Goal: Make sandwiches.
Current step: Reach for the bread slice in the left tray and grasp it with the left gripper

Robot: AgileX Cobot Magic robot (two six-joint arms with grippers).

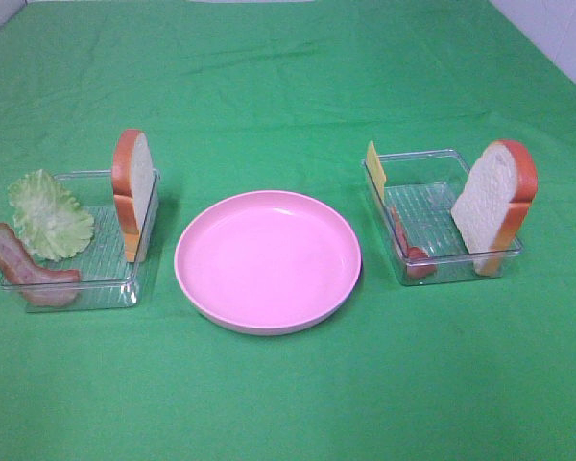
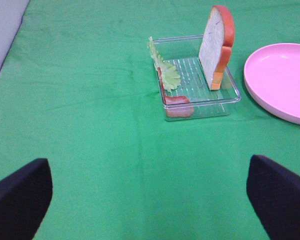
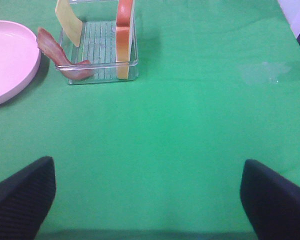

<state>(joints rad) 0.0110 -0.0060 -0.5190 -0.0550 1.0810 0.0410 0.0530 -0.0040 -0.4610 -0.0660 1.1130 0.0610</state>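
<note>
Left wrist view: the left gripper (image 2: 150, 202) gapes wide and empty, well short of the left tray (image 2: 202, 107), where a bread slice (image 2: 217, 45) stands on edge. The right gripper (image 3: 149, 200) is likewise spread and empty, back from the right tray (image 3: 102, 75). The pink plate (image 1: 269, 259) is bare, so assembly seems unstarted; the next move calls for reaching that bread. Both arms sit outside the exterior high view.

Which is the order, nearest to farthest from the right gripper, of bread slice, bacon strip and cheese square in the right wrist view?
From the right gripper:
1. bread slice and bacon strip: both at the tray's near end, too close to call; bacon on the plate's side.
2. cheese square: at the tray's far end.
</note>
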